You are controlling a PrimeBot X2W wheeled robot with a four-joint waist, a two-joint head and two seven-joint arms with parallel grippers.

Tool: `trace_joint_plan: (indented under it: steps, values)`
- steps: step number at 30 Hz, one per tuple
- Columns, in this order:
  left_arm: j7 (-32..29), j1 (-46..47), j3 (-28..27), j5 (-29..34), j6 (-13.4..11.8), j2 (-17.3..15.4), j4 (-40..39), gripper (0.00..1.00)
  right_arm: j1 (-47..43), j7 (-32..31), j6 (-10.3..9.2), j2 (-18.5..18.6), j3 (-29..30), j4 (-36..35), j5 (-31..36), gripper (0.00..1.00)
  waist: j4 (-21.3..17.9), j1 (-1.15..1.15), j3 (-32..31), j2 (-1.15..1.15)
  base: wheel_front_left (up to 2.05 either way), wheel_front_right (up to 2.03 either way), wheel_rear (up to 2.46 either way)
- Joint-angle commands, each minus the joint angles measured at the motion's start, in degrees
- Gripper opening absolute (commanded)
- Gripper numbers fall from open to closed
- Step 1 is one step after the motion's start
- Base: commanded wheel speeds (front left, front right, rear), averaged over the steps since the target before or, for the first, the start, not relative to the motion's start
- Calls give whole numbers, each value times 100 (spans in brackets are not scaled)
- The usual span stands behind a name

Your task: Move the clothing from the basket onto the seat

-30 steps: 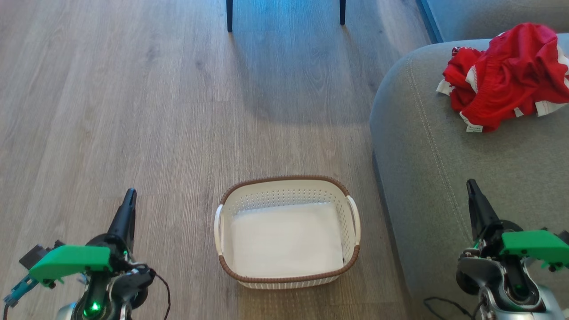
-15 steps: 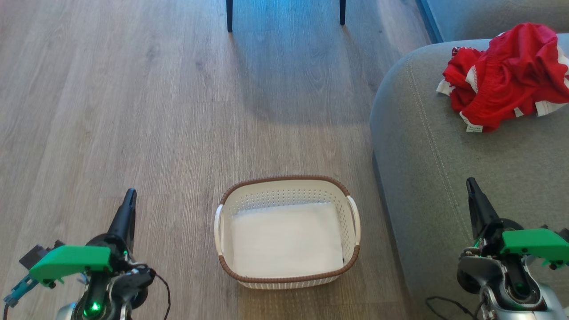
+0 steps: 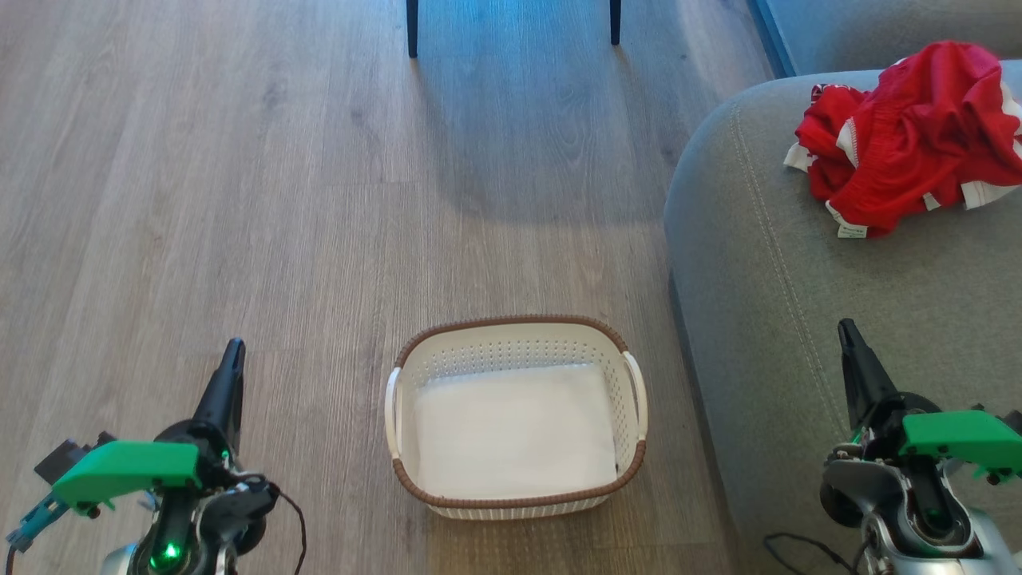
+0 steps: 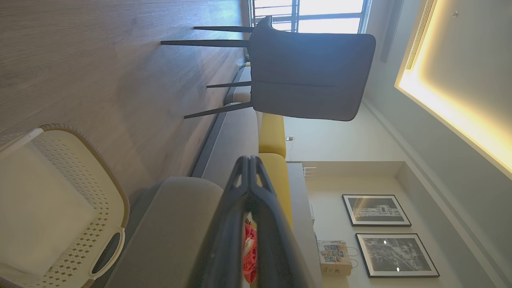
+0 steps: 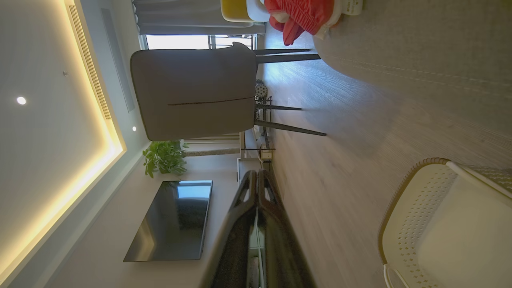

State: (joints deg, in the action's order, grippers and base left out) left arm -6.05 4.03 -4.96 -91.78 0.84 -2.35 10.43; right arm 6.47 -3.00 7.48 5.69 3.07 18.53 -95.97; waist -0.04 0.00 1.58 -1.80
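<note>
Pretty clearly somebody's living room at home. You've got a wood-plank floor (image 3: 239, 160), a big grey sofa (image 3: 798, 319) with yellow cushions (image 4: 272, 134), a padded chair (image 5: 194, 92) on thin dark legs, a flat TV (image 5: 172, 220) with a potted plant (image 5: 164, 158) near it, two framed pictures (image 4: 376, 211) hung together, warm strip lighting (image 4: 452, 108) tucked into the ceiling, and a laundry basket (image 3: 515, 323) sitting on the floor.

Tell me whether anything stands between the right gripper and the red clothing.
Nothing visible does. Bare grey seat stretches from the right gripper to the clothing, which already lies on the seat. The basket stands apart on the floor, with no clothing in it.
</note>
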Motion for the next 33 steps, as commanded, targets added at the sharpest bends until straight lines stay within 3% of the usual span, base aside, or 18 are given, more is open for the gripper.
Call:
trace_joint_plan:
  steps: [1, 33]
  values:
    - [-38, 280, -182, -22, 30, -53, -197, 0, 231, 33, 1, 111, -145, -238, -55, 0, 0, 0, 0, 0, 0, 0, 0]
    - [-38, 280, -181, -22, 30, -53, -199, 0, 215, 269, 1, 335, -450, -284, -327, 0, 1, 0, 1, 0, 0, 0, 0]
